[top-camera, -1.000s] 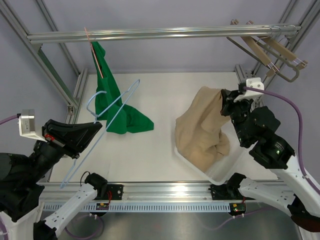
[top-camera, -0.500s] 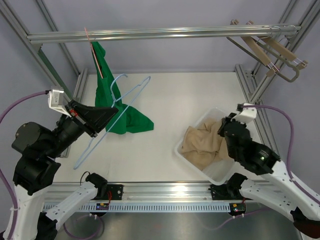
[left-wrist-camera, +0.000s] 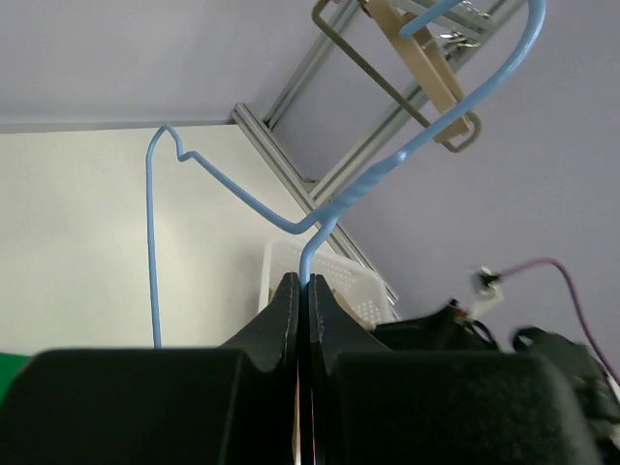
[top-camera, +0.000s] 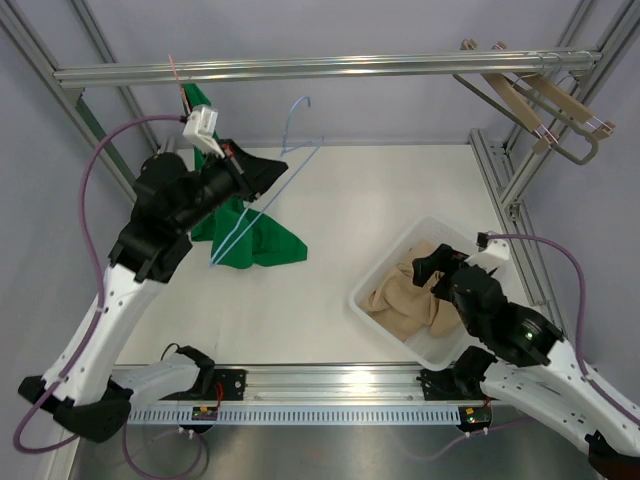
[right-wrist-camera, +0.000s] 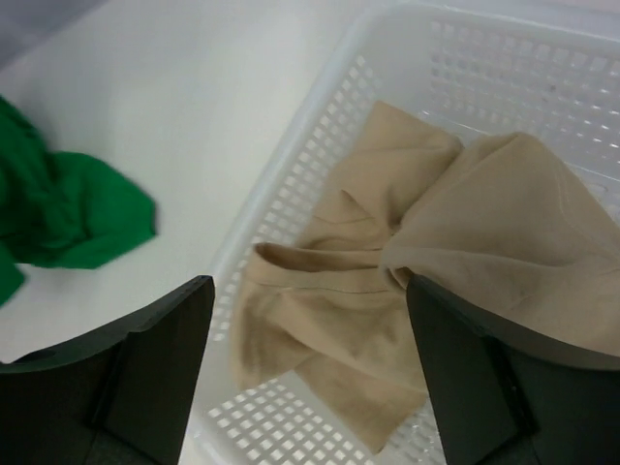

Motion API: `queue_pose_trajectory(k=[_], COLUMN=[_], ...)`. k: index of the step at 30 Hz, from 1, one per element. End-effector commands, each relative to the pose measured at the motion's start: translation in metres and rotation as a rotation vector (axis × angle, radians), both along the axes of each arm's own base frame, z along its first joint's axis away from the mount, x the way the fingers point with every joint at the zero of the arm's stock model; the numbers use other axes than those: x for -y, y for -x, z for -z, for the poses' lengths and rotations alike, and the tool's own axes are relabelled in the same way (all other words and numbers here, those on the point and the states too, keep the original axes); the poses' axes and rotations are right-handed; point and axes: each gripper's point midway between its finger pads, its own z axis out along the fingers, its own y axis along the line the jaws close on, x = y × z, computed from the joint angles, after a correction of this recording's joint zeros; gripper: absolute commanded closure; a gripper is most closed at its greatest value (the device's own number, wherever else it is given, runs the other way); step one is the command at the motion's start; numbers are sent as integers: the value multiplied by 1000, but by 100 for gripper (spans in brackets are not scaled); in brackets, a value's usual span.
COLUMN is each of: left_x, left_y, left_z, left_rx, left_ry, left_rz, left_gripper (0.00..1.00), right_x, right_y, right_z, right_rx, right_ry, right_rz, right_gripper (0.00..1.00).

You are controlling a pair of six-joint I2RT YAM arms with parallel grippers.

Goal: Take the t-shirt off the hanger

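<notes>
The right claw [right-wrist-camera: 305, 291] is hovering, fingers apart, just above the tan t-shirt [top-camera: 405, 300] in the basket [top-camera: 392, 257] at lower right, the arm partly hiding the shirt.

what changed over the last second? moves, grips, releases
The right gripper lowered the beige t-shirt into the white basket and opened, letting it go. The left gripper, shut on the blue hanger throughout, swung it from the near left up toward the back rail. The green shirt and wooden hangers stayed put.
</notes>
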Motion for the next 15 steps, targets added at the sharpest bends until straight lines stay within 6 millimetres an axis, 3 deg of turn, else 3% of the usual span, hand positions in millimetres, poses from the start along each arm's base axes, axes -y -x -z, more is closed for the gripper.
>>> queue_pose_trajectory(k=[1, 2, 4, 6, 9, 15], left_x=[10, 11, 22, 24, 28, 27], left_y=[-38, -44, -71, -82, -102, -147], left_z=[-45, -59, -53, -66, -70, -62], left_rx=[107, 129, 103, 124, 122, 98], left_ry=[68, 80, 72, 98, 112, 134], left_rz=[-55, -67, -83, -108, -141, -211], left_gripper=[100, 100, 100, 100, 100, 100], right_x=[3, 5, 7, 6, 0, -17], right_y=[16, 20, 31, 36, 37, 37], right_z=[-47, -53, -64, -68, -64, -64], right_rx=[97, 115, 137, 144, 128, 124], right_ry=[-105, -116, -127, -129, -119, -136], right_rz=[-82, -96, -145, -181, -216, -283], right_gripper=[5, 3, 1, 0, 0, 0])
